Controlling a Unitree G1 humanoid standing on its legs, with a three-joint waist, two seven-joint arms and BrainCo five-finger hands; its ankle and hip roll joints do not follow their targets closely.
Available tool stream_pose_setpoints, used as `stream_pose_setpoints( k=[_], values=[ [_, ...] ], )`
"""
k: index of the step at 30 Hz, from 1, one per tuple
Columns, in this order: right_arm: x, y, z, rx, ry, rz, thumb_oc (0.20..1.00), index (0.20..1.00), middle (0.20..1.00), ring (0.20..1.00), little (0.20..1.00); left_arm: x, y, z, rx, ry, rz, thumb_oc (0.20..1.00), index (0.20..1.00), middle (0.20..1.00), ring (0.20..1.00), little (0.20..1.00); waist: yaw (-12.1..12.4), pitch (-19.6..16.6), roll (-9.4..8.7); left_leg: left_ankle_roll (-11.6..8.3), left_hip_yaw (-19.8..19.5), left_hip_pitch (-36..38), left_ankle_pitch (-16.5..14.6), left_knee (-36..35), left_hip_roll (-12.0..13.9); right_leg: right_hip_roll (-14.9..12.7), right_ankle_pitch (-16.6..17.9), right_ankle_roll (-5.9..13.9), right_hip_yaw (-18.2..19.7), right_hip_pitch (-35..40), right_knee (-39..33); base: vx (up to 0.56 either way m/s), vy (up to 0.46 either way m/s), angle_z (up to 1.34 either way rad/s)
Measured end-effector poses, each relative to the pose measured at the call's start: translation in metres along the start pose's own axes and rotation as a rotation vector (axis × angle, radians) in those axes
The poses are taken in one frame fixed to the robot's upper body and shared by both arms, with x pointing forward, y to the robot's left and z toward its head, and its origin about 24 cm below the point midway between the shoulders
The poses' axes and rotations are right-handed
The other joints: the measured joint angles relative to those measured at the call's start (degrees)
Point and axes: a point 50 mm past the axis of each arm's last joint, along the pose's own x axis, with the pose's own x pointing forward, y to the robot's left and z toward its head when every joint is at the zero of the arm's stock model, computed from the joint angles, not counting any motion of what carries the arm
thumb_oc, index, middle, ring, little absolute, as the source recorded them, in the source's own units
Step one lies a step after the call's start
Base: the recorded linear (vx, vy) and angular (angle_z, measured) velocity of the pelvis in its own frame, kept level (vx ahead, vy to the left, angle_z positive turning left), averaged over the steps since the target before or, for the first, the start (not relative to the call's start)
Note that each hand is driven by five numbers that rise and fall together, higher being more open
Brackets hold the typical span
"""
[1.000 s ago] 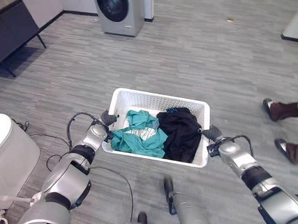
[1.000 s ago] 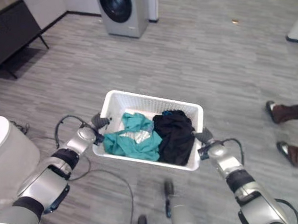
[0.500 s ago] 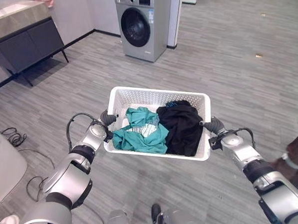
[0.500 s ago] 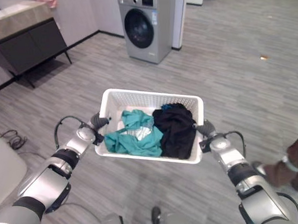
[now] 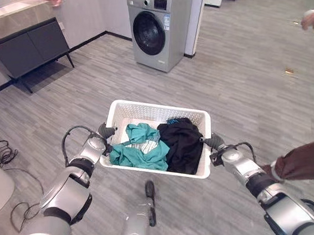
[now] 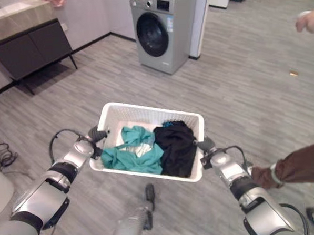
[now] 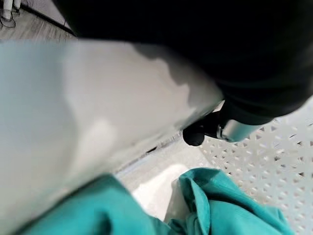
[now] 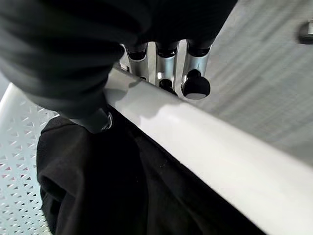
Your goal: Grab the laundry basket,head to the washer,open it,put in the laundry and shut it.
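i hold the white laundry basket (image 5: 152, 110) up off the floor between my two hands, my left hand (image 5: 106, 132) curled over the rim at one short end with its thumb (image 7: 230, 128) inside against the perforated wall, my right hand (image 5: 213, 142) clamped on the opposite rim, fingers (image 8: 194, 73) hooked under its outer edge. between my hands lie a teal garment (image 5: 137, 150) nearer my left and a black garment (image 5: 182, 145) nearer my right. the washer (image 5: 160, 28) stands well ahead of both hands, its door closed.

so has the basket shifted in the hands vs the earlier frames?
No. The white laundry basket stays clamped at its short ends by the left hand and right hand, same grip; the camera moved, bringing the washer closer.
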Motion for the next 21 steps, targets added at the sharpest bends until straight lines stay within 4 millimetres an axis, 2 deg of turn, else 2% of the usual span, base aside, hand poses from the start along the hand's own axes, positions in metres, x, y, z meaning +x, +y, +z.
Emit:
stream_pose_setpoints(
  k=[1,2,3,4,5,6,7,8,9,10,11,12,13,14,15,17,18,19,20,21],
  values=[
    [-0.002,0.008,-0.006,0.023,0.007,0.009,0.2,0.2,0.2,0.2,0.2,-0.002,-0.001,-0.009,-0.009,0.015,-0.002,0.2,0.2,0.2,0.2,0.2,0.7,-1.1,-1.49,0.69,-0.2,0.9,1.6,0.4,-1.4,-2.8,-1.1,0.97,-1.3,-2.2,7.4,0.37,0.248,-0.96],
    [-0.003,0.01,-0.011,0.008,0.024,0.007,0.2,0.2,0.2,0.2,0.2,-0.002,-0.004,-0.008,-0.013,0.024,-0.005,0.2,0.2,0.2,0.2,0.2,1.0,-1.3,-1.77,0.88,-0.8,2.1,2.6,1.6,-2.8,-5.9,-1.7,1.03,-1.5,-3.4,13.2,0.43,0.336,-0.62],
    [-0.003,0.007,-0.011,0.008,0.027,-0.001,0.2,0.2,0.2,0.2,0.2,0.0,-0.002,0.005,-0.019,-0.013,-0.002,0.2,0.2,0.2,0.2,0.2,-0.8,-1.5,-1.9,-0.3,-1.3,3.7,0.9,1.3,-5.3,-10.5,3.7,3.64,-1.7,-9.5,25.4,0.33,0.264,-0.14],
    [-0.003,0.004,-0.011,0.014,0.029,-0.01,0.2,0.2,0.2,0.2,0.2,0.001,-0.001,0.013,-0.022,-0.031,0.0,0.2,0.2,0.2,0.2,0.2,-2.1,-1.4,-1.82,0.26,-2.2,4.2,0.3,1.2,-6.3,-11.8,5.3,3.63,-1.9,-11.8,29.4,0.42,0.359,0.42],
    [-0.002,-0.001,-0.011,0.033,0.027,-0.03,0.2,0.2,0.2,0.2,0.2,0.002,0.002,0.022,-0.022,-0.054,0.007,0.2,0.2,0.2,0.2,0.2,-4.0,-1.2,-1.4,-0.27,-3.3,5.3,0.4,1.1,-7.1,-13.9,5.9,3.76,-1.6,-15.8,35.9,0.3,0.231,0.53],
    [-0.004,-0.002,-0.01,0.039,0.019,-0.038,0.2,0.2,0.2,0.2,0.2,0.003,-0.002,0.028,-0.03,-0.065,0.007,0.2,0.2,0.2,0.2,0.2,-5.0,-0.7,-0.18,-0.8,-5.6,6.4,-0.9,1.3,-6.9,-14.2,4.9,2.42,-2.1,-18.8,37.3,0.45,0.246,0.64],
    [-0.004,-0.008,-0.013,0.052,0.026,-0.066,0.2,0.2,0.2,0.2,0.2,0.004,-0.005,0.034,-0.032,-0.07,0.001,0.2,0.2,0.2,0.2,0.2,-5.8,0.2,1.22,-1.14,-7.7,8.9,-0.7,0.4,-6.5,-15.9,3.3,0.64,-4.7,-21.2,37.1,0.39,0.077,0.46],
    [-0.005,-0.012,-0.014,0.051,0.031,-0.073,0.2,0.2,0.2,0.2,0.2,0.004,-0.007,0.039,-0.035,-0.072,-0.001,0.2,0.2,0.2,0.2,0.2,-6.0,0.8,2.33,-1.6,-9.3,12.4,-1.6,-1.3,-5.7,-16.6,2.3,0.36,-6.2,-25.6,34.9,0.55,-0.001,1.19],
    [-0.005,-0.014,-0.016,0.062,0.036,-0.074,0.2,0.2,0.2,0.2,0.2,0.005,-0.007,0.044,-0.031,-0.078,-0.005,0.2,0.2,0.2,0.2,0.2,-8.7,1.3,2.96,-3.19,-12.8,16.1,-1.5,-2.7,-4.6,-16.9,1.2,-0.87,-9.5,-28.5,22.7,0.55,-0.053,1.05],
    [-0.006,-0.016,-0.015,0.07,0.029,-0.077,0.2,0.2,0.2,0.2,0.2,0.005,-0.007,0.046,-0.035,-0.084,-0.002,0.2,0.2,0.2,0.2,0.2,-8.7,1.0,3.24,-5.53,-13.5,16.7,-3.1,-2.7,-4.2,-17.0,1.5,-0.57,-10.6,-30.0,17.6,0.52,-0.096,1.29],
    [-0.006,-0.019,-0.015,0.077,0.02,-0.085,0.2,0.2,0.2,0.2,0.2,0.005,-0.011,0.05,-0.04,-0.098,-0.009,0.2,0.2,0.2,0.2,0.2,-9.2,1.0,3.12,-6.67,-15.2,17.8,-3.9,-2.7,-4.4,-17.5,3.0,-0.03,-12.5,-30.2,6.4,0.27,-0.073,0.62],
    [-0.006,-0.02,-0.015,0.096,0.017,-0.088,0.2,0.2,0.2,0.2,0.2,0.005,-0.009,0.049,-0.046,-0.091,-0.001,0.2,0.2,0.2,0.2,0.2,-9.0,1.0,3.12,-8.61,-16.6,18.6,-5.4,-2.7,-4.5,-17.1,5.6,0.3,-10.9,-31.3,0.0,0.38,-0.164,0.71],
    [-0.006,-0.02,-0.015,0.1,0.019,-0.087,0.2,0.2,0.2,0.2,0.2,0.005,-0.01,0.047,-0.046,-0.081,-0.004,0.2,0.2,0.2,0.2,0.2,-9.1,1.0,3.12,-8.95,-17.2,19.5,-5.9,-2.7,-4.5,-16.6,8.0,0.36,-8.9,-31.2,-6.7,0.38,-0.181,0.55],
    [-0.006,-0.018,-0.016,0.103,0.022,-0.084,0.2,0.2,0.2,0.2,0.2,0.005,-0.01,0.044,-0.042,-0.075,-0.006,0.2,0.2,0.2,0.2,0.2,-9.1,1.0,2.93,-8.73,-15.9,20.5,-5.9,-2.5,-4.6,-16.8,11.0,0.21,-8.8,-31.4,-10.6,0.5,-0.245,0.52],
    [-0.008,-0.018,-0.022,0.121,0.035,-0.085,0.2,0.2,0.2,0.2,0.2,0.005,-0.016,0.043,-0.046,-0.07,-0.015,0.2,0.2,0.2,0.2,0.2,-9.2,0.7,2.89,-11.07,-17.0,21.5,-8.5,-2.4,-4.4,-17.0,13.9,1.06,-7.1,-32.6,-13.0,0.37,-0.177,0.68],
    [-0.015,-0.025,-0.04,0.159,0.066,-0.114,0.2,0.2,0.2,0.2,0.2,0.004,-0.031,0.053,-0.047,-0.098,-0.048,0.2,0.2,0.2,0.2,0.2,-10.1,-0.3,2.79,-8.03,-20.7,22.3,-10.8,-1.4,-4.7,-18.0,18.7,2.7,-2.4,-31.6,-24.3,0.32,-0.176,0.98],
    [-0.016,-0.025,-0.044,0.164,0.084,-0.115,0.2,0.2,0.2,0.2,0.2,0.003,-0.038,0.045,-0.025,-0.074,-0.056,0.2,0.2,0.2,0.2,0.2,-10.2,-0.3,2.69,-8.17,-20.6,24.4,-12.1,-1.4,-4.4,-19.1,20.7,2.55,-1.0,-32.5,-24.4,0.36,-0.231,0.77],
    [-0.016,-0.025,-0.047,0.174,0.093,-0.117,0.2,0.2,0.2,0.2,0.2,0.003,-0.043,0.041,-0.022,-0.056,-0.064,0.2,0.2,0.2,0.2,0.2,-10.7,-0.4,2.73,-9.01,-21.1,26.2,-13.5,-1.8,-3.8,-19.8,21.1,2.31,-1.1,-32.8,-21.4,0.49,-0.338,0.46],
    [-0.017,-0.025,-0.05,0.176,0.105,-0.115,0.2,0.2,0.2,0.2,0.2,0.002,-0.046,0.036,-0.016,-0.039,-0.072,0.2,0.2,0.2,0.2,0.2,-11.1,-0.5,2.48,-10.19,-21.7,28.2,-14.7,-2.3,-3.1,-19.7,21.3,2.34,-1.2,-31.8,-20.1,0.37,-0.294,0.36],
    [-0.017,-0.024,-0.054,0.177,0.118,-0.104,0.2,0.2,0.2,0.2,0.2,0.002,-0.048,0.033,-0.008,-0.03,-0.079,0.2,0.2,0.2,0.2,0.2,-11.2,-1.2,1.46,-11.9,-22.0,30.1,-15.8,-2.6,-2.7,-20.1,21.5,2.22,-1.6,-29.7,-19.8,0.51,-0.433,0.38]
  ],
)
